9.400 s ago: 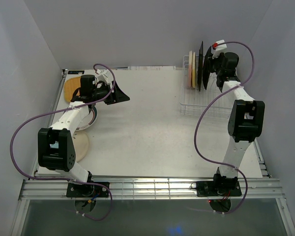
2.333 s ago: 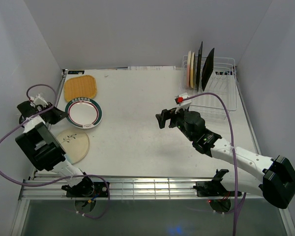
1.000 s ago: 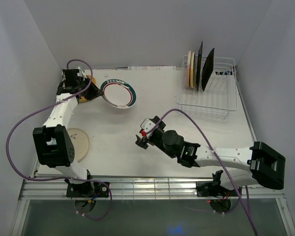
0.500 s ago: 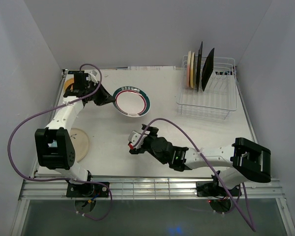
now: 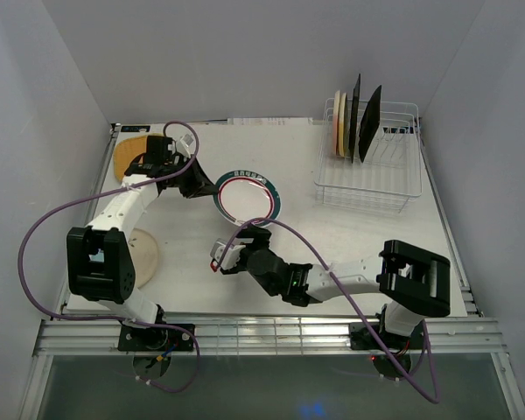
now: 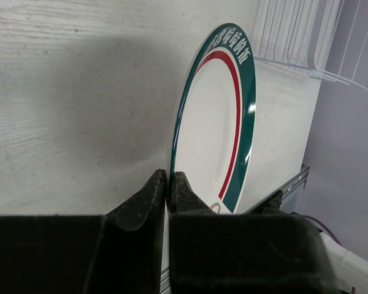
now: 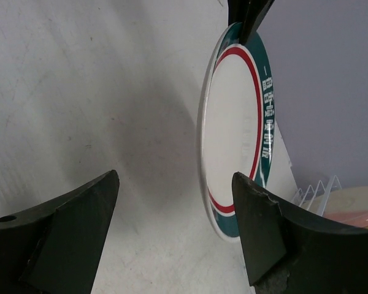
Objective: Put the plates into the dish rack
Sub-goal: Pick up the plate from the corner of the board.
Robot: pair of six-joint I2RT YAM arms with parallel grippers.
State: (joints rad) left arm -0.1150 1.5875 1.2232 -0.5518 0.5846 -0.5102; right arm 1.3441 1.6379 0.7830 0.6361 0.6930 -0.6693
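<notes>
So, seven plates all told. Four stand on edge in the left part of the rack [image 5: 394,166]: two pale round plates [image 5: 339,122] and two dark square plates [image 5: 370,118]. Two more lie flat on the table [image 5: 315,192] over on the left side, an orange plate [image 5: 125,157] at the back and a cream plate [image 5: 145,255] nearer, both half hidden behind the left arm. Number seven is the green-rimmed plate [image 5: 248,196], mid-table and well left of the rack, with the left gripper [image 5: 212,187] pinched tight on its rim. One rack, two arms. The right gripper [image 5: 220,257] sits just on the near side of that plate, jaws wide apart with nothing between them, the plate right ahead in its wrist view. The right arm's purple cable [image 5: 276,226] loops across the plate's near rim, and the arm itself stretches low across the near part of the table.
</notes>
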